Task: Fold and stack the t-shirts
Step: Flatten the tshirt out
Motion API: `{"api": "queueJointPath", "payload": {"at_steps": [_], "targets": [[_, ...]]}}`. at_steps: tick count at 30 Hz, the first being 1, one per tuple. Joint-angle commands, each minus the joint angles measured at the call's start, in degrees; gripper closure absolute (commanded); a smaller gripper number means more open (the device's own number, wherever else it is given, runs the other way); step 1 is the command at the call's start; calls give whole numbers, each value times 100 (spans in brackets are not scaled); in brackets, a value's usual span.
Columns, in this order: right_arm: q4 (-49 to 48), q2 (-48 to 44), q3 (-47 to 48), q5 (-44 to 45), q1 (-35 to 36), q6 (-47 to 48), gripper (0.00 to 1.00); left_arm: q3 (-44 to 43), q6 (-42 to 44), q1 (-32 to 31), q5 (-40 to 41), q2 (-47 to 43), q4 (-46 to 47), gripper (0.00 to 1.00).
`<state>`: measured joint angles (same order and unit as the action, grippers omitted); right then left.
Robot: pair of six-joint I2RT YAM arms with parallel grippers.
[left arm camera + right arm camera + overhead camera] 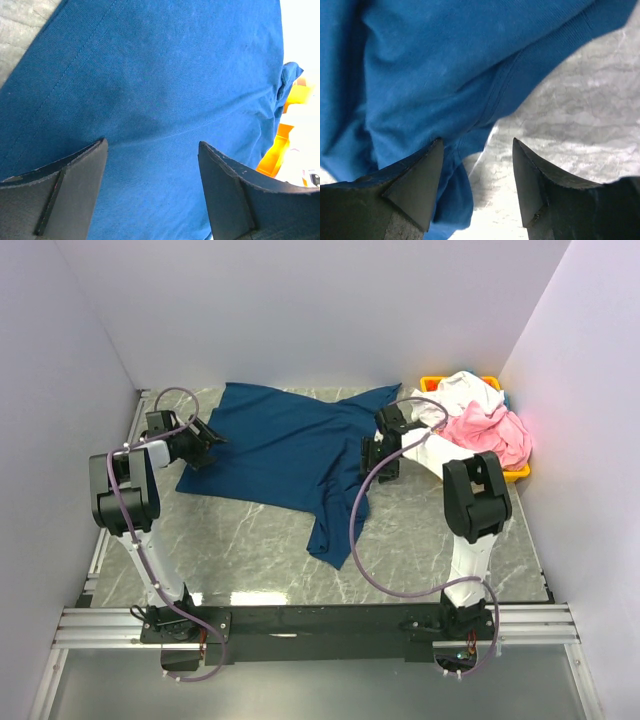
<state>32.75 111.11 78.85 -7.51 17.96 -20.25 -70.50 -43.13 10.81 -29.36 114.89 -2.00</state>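
The dark navy t-shirt (290, 445) lies spread and rumpled on the marble table, one part trailing toward the front. No chest print shows. My left gripper (207, 445) is open over the shirt's left edge; the cloth (160, 90) fills its view between the fingers. My right gripper (372, 455) is open at the shirt's right edge, over a hem (495, 95) and bare table (580, 115). The pink t-shirt (490, 430) and the white t-shirt (465, 390) lie heaped in the yellow bin (518, 473) at the back right.
White walls close in the table on three sides. The bin's orange-yellow edge shows in the left wrist view (277, 150). Purple cables loop from both arms over the table's front half (380, 585).
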Motion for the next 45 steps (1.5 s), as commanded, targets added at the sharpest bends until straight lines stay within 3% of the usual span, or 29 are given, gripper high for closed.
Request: {"api": "queueJointPath", "payload": {"at_steps": [1, 13, 26, 37, 40, 45], "targets": [[240, 235, 359, 214, 85, 162, 36, 89, 156, 9, 203, -221, -213, 20], [1215, 842, 983, 1294, 270, 311, 36, -25, 595, 44, 458, -476, -582, 19], [1445, 139, 272, 1709, -301, 267, 36, -25, 1132, 150, 722, -784, -890, 19], [1532, 7, 289, 1972, -706, 425, 36, -482, 1544, -17, 827, -1073, -1293, 19], [1559, -115, 324, 1885, -706, 425, 35, -781, 1755, -9, 1335, -1397, -1862, 19], [1374, -397, 271, 1428, -688, 417, 35, -211, 1843, 150, 2240, -2075, -2208, 27]]}}
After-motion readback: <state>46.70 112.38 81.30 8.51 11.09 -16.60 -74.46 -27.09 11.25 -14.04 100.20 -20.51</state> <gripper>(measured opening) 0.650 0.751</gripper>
